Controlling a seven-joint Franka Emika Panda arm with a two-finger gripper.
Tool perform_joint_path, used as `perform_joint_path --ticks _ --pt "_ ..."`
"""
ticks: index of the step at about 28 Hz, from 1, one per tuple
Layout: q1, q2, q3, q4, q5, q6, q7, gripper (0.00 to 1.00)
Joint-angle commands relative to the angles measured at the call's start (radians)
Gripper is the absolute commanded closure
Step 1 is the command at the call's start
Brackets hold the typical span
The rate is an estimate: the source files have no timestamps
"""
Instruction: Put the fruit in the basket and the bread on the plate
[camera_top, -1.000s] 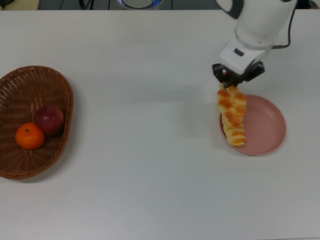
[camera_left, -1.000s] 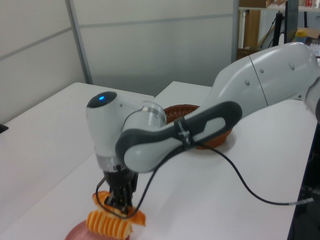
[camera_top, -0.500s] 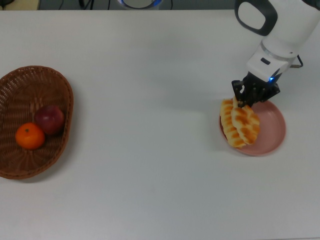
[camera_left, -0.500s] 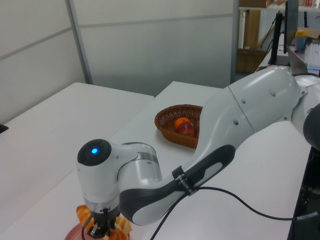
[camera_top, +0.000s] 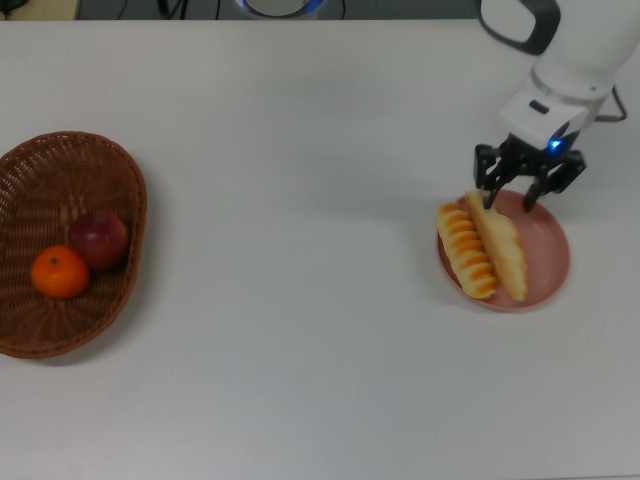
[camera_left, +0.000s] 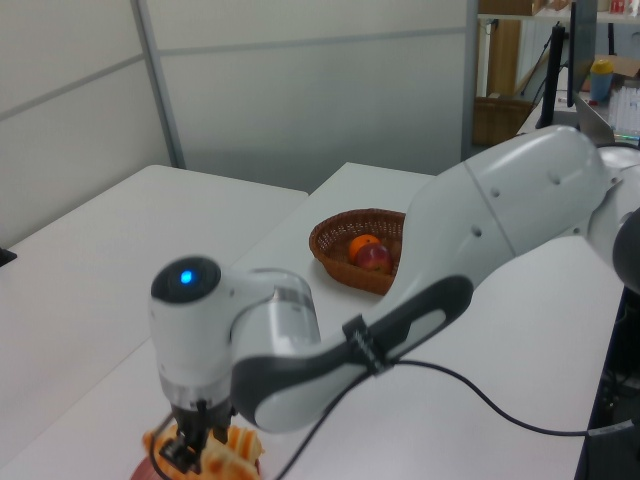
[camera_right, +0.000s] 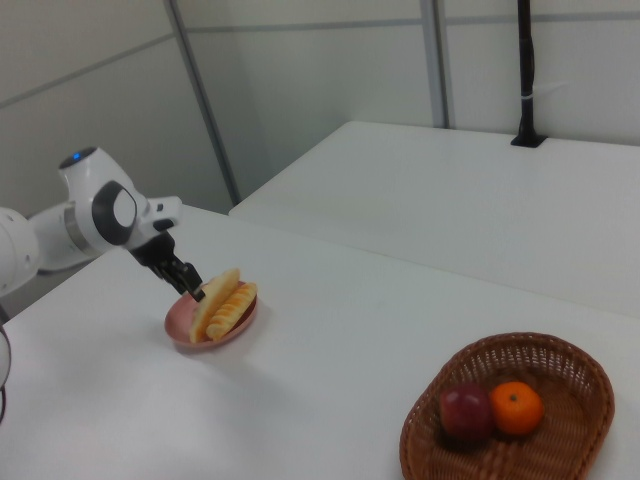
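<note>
- Gripper (camera_top: 527, 187) hangs w/ fingers spread, nothing betw. them, over the far rim of the pink plate (camera_top: 548, 262) at the top view's right; blue light glows on the wrist above.
- Just below the fingertips, toward the top view's bottom: smooth pale roll (camera_top: 501, 256), its near pointed end almost under the jaws. Long axis runs away from the gripper, slanting slightly to the top view's right.
- Beside it, on the top view's left & touching along its length: striped loaf (camera_top: 465, 252), same lie, outer edge overhanging the plate rim a little.
- Right view confirms: gripper (camera_right: 187, 279) sits at the left side of the loaves (camera_right: 224, 305), which rest in the plate (camera_right: 181, 326).
- Left view: only the gripper (camera_left: 187, 449) & bits of bread (camera_left: 232, 447) show at the bottom edge, arm blocking the rest.
- Well apart from the tool, far across the table (camera_top: 300, 150) at the top view's left: wicker basket (camera_top: 121, 190) holding the apple (camera_top: 100, 238) & tangerine (camera_top: 60, 273), touching.
- Judgement: both halves of the task look done. Since the bread stretches away from the jaws and not betw. them, a straight lift should clear it; a sideways drift toward the roll's tip could nudge it off.
</note>
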Motion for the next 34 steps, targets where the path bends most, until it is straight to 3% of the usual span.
perform_joint_path --ticks 1,4,8,12,15,23,29,34 --pt "0.001 -0.118 -0.020 0.016 0.145 -0.095 0.015 0.00" --pt "-0.031 -0.177 -0.021 0.032 0.207 -0.179 0.009 0.00" --pt "-0.069 -0.230 -0.021 0.032 0.216 -0.274 -0.016 0.00" --pt "-0.160 -0.265 -0.023 0.032 0.242 -0.394 -0.132 0.00" --pt "-0.252 -0.294 -0.023 0.032 0.290 -0.454 -0.268 0.00" --pt "-0.410 -0.337 -0.024 0.022 0.279 -0.586 -0.437 0.00" --pt "-0.525 -0.470 -0.024 -0.098 0.279 -0.615 -0.539 0.00" --pt "-0.560 -0.498 -0.024 -0.139 0.279 -0.606 -0.540 0.00"
